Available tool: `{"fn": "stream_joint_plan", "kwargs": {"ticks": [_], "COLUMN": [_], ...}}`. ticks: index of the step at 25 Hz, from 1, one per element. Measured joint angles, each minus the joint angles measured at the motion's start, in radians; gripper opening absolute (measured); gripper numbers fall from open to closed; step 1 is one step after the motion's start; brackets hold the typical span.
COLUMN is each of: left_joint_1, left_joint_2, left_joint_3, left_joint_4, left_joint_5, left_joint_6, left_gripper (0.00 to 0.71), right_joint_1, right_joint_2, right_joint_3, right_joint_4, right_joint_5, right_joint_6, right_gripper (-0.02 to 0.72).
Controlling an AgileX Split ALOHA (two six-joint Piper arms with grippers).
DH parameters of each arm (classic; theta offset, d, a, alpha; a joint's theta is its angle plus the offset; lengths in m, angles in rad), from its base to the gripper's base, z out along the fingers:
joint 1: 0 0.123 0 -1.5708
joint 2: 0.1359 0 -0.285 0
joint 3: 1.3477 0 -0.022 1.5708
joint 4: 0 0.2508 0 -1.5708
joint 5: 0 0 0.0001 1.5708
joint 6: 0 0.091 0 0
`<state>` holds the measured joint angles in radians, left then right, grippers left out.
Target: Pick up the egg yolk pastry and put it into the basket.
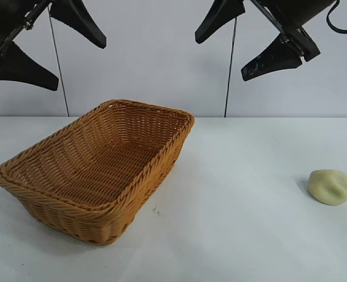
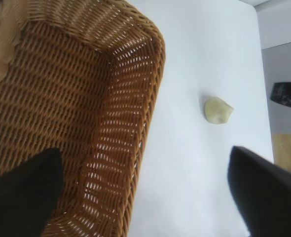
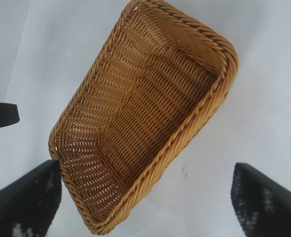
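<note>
We record the left gripper (image 1: pixel 47 53) and right gripper (image 1: pixel 244 50) both raised high above the basket (image 1: pixel 97 202), fingers spread apart, holding nothing. The basket's long axis runs diagonally; the egg yolk pastry (image 1: pixel 330 187) lies well apart from it, on the white table (image 1: pixel 232 235).

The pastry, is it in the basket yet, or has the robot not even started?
Not started, it seems. The egg yolk pastry lies on the white table, far to the right of the basket, which holds nothing. Neither claw carries anything: the left claw and the right claw both hang open, high above. Reaching, grasping, carrying and dropping are all left.
</note>
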<state>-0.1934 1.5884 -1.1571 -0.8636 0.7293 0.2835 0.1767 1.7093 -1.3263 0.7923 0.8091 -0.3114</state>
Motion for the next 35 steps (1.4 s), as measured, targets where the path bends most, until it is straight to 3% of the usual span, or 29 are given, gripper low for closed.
{"fn": "stream_joint_plan", "kwargs": {"ticks": [29,35], "left_joint_1": [0.000,0.000], "left_joint_2": [0.000,-0.036], "left_joint_3": [0.000,0.000], "left_joint_4": [0.001,0.132], "left_joint_5": [-0.003,-0.002], "left_joint_6": [-0.001,-0.122], "left_gripper": [0.696,0.696], "right_joint_1": [0.000,0.000], "right_joint_2": [0.000,0.000], "right_joint_3": [0.000,0.000], "right_joint_4": [0.000,0.000], "right_joint_5": [0.000,0.000], "right_joint_6": [0.000,0.000], "right_gripper": [0.642,0.642]}}
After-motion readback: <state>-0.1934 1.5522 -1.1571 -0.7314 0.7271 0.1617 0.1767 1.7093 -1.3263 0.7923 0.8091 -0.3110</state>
